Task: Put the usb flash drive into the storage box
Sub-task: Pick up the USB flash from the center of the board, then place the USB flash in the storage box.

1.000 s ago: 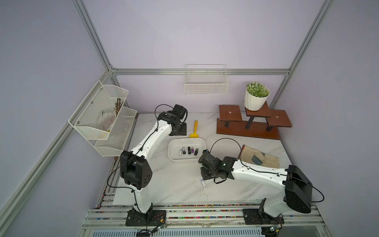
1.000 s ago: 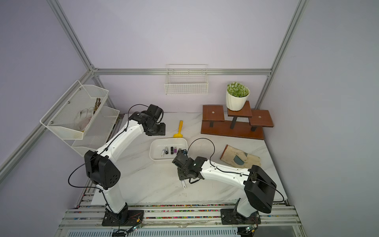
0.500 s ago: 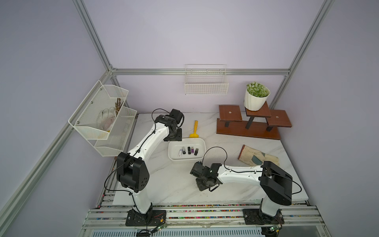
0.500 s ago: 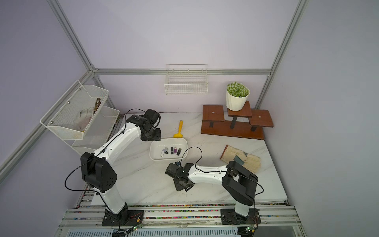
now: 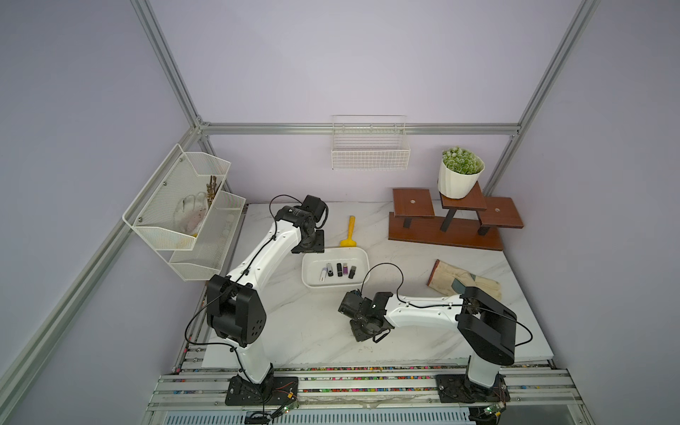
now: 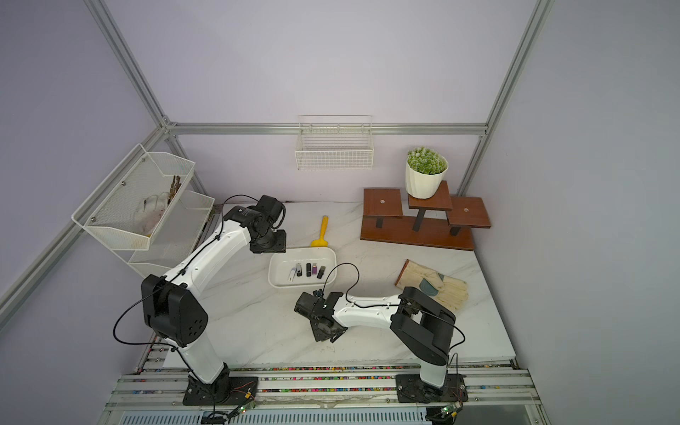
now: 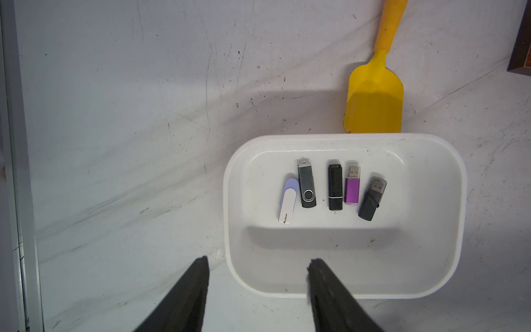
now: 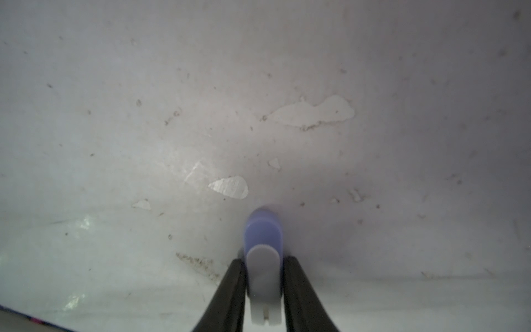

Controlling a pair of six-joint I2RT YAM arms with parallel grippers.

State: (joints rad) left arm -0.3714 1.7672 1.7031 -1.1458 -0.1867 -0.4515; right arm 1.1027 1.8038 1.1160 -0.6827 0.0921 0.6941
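Observation:
My right gripper [image 8: 264, 260] is shut on a white and lilac usb flash drive [image 8: 263, 244], low over the marble table near its front. In both top views the right wrist [image 5: 366, 323] [image 6: 323, 323] covers the drive. The storage box [image 5: 333, 287] [image 6: 302, 285] [image 7: 457, 218], a shallow white tub, sits mid-table, behind the right wrist. Several flash drives [image 7: 335, 186] lie side by side in it. My left gripper [image 7: 258, 261] hangs open above the box's left far corner, holding nothing.
A yellow scoop [image 5: 349, 232] lies just behind the box. A stepped wooden stand [image 5: 447, 230] with a potted plant [image 5: 460, 173] is at the back right. A work glove [image 5: 463, 283] lies on the right. A wire basket [image 5: 369, 154] and a mesh rack [image 5: 184, 213] hang on the walls.
My right arm swung toward the table's front, came down over the loose drive and its jaws closed on it. The left arm shifted slightly nearer the box.

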